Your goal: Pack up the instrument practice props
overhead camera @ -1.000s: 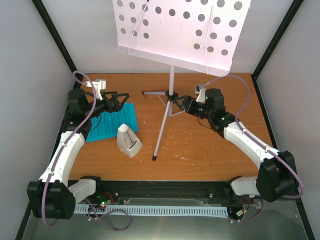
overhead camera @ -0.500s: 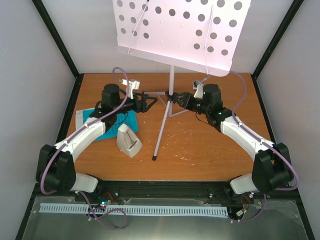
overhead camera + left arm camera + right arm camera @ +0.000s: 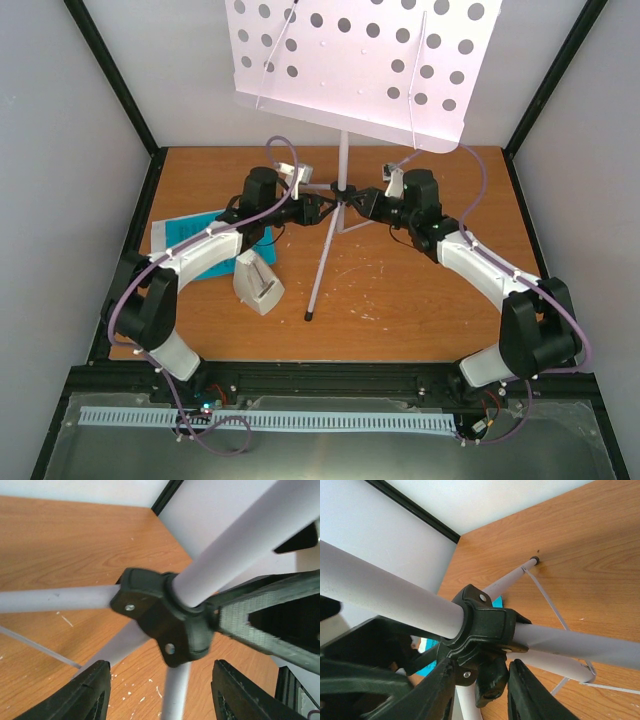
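Swing of released left claw (image 3: 322,207) from blue sheet-music pages (image 3: 185,232) at 9 o'clock to black hub (image 3: 342,192) of white perforated music stand (image 3: 350,60), likely for folding.

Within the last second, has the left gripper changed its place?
Yes. In the top view the left gripper went right, from over the blue pages to the music stand's black hub, which stayed put.

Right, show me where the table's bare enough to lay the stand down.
Bare wood: the front-right stretch of the table, bordered by the stand's front leg, the right arm and the near edge. Crowded: the left, with blue pages, metronome and left arm, and the centre around the stand's hub.
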You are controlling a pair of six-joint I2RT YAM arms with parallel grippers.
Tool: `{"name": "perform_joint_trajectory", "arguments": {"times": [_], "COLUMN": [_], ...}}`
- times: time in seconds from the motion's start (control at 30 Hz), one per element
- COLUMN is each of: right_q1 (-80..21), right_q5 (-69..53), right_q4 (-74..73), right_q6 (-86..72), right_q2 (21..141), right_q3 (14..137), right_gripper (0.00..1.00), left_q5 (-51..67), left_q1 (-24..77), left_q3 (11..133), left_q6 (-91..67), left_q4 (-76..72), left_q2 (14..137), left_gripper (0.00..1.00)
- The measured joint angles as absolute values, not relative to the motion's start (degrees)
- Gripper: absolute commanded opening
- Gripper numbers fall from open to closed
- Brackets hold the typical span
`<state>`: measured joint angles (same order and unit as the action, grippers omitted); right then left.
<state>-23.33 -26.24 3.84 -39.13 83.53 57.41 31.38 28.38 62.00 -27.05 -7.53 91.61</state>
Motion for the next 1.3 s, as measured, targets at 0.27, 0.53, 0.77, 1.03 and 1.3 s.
{"name": "perform_joint_trajectory", "arguments": {"times": [0.27, 0.53, 0.77, 1.03, 1.3], "right_q1": [-23.18, -23.18, -23.18, -23.18, -23.57], "right_q5": [-26.89, -27.88, -27.92, -27.73, -25.43], "right_q4": [5.06, 6.28, 7.11, 7.73, 8.84], "right_q6": [-38.65, -37.91, -35.20, -28.69, -14.09], "right_q2": [83.53, 83.53, 83.53, 83.53, 81.80], "right_q3": [56.47, 54.81, 54.43, 54.15, 51.94], "right_gripper": [0.28, 0.22, 0.15, 0.04, 0.03], "left_q5": [33.54, 35.83, 36.71, 37.50, 37.30], "left_q1": [28.47, 29.02, 29.63, 30.30, 30.59], "left_q3": [62.19, 62.19, 62.43, 62.76, 62.76], "left_q6": [-27.07, -27.00, -26.52, -23.24, -22.79], "left_q4": [-7.68, -7.77, -8.21, -9.04, -9.04], "left_q2": [93.23, 95.33, 96.68, 97.47, 97.47], "left_gripper": [0.54, 0.45, 0.26, 0.05, 0.00]}}
